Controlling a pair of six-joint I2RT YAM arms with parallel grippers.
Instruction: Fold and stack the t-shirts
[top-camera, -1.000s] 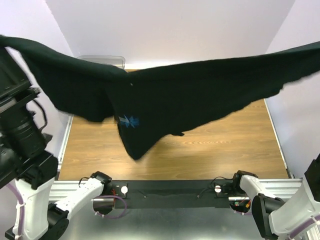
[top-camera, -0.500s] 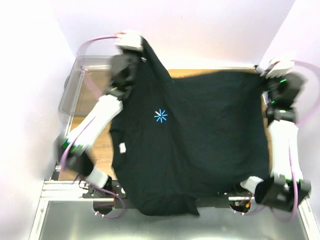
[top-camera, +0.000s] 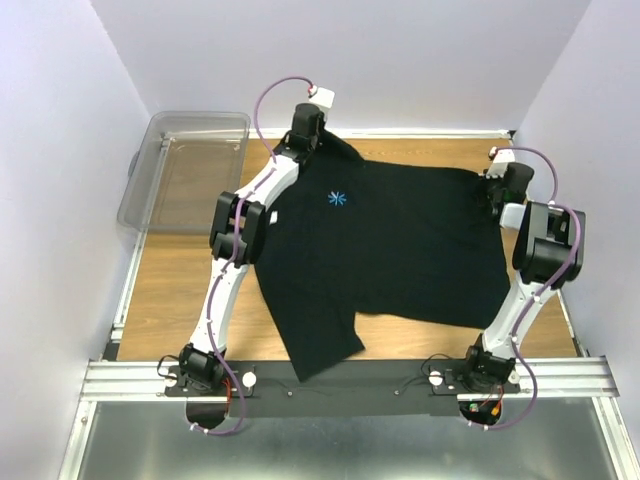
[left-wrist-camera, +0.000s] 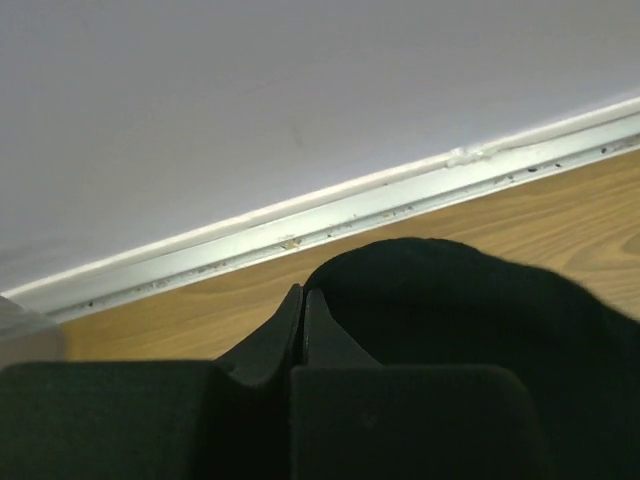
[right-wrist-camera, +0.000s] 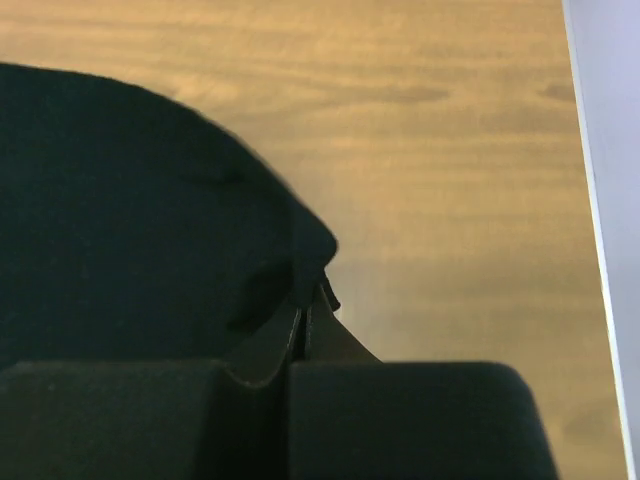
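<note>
Top view, t-shirt (top-camera: 400, 250) place: on the wooden table (top-camera: 180, 290), just to the right of the clear plastic bin (top-camera: 200, 118) and apart from it.
Top view, long axis: runs crosswise, away from the bin. The far edge is stretched between the two pincers, and one flap reaches from the bin-side half toward the near rail (top-camera: 340, 375), its tip over the rail.
Top view, look: plain black and spread mostly flat, with a few soft wrinkles. A small blue star mark (top-camera: 338, 199) sits on the end nearer the bin.
Top view, left pincer (top-camera: 312, 140): at the far corner closest to the bin, on the cloth.
Top view, right pincer (top-camera: 490, 188): at the far corner farthest from the bin, on the cloth.
Left wrist view, pincer: fingers pressed together with no gap, a rounded hump of black cloth clamped at their tips. Wood and a white wall strip lie beyond.
Right wrist view, pincer: fingers closed tight, pinching a small fold at the shirt's edge, with bare wood beside it.
</note>
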